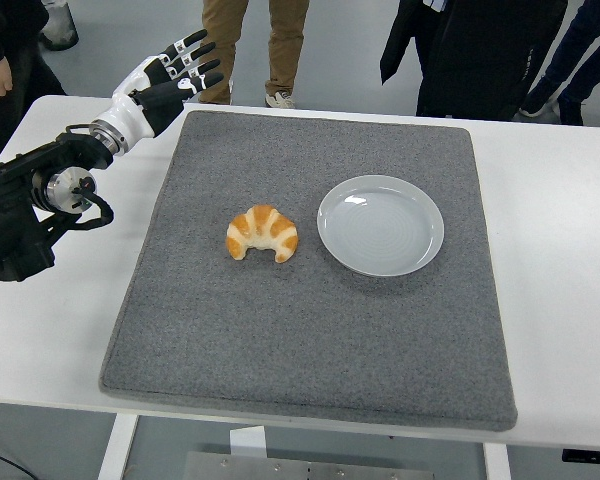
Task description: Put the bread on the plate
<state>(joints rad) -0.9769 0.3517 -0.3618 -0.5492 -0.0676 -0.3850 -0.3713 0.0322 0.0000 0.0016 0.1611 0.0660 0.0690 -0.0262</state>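
A golden croissant (262, 233) lies on the grey mat (310, 340), near its middle. Just to its right sits an empty pale grey plate (380, 225), a small gap apart from the bread. My left hand (175, 75) hovers over the mat's far left corner, well away from the croissant, fingers spread and holding nothing. Its black arm (35, 205) comes in along the left edge. The right arm is out of view.
The mat covers most of the white table (560, 290). Several people stand beyond the far edge: one at the top left (5, 60), legs in tan trousers (255, 45) at top centre, dark clothing (480, 55) at top right.
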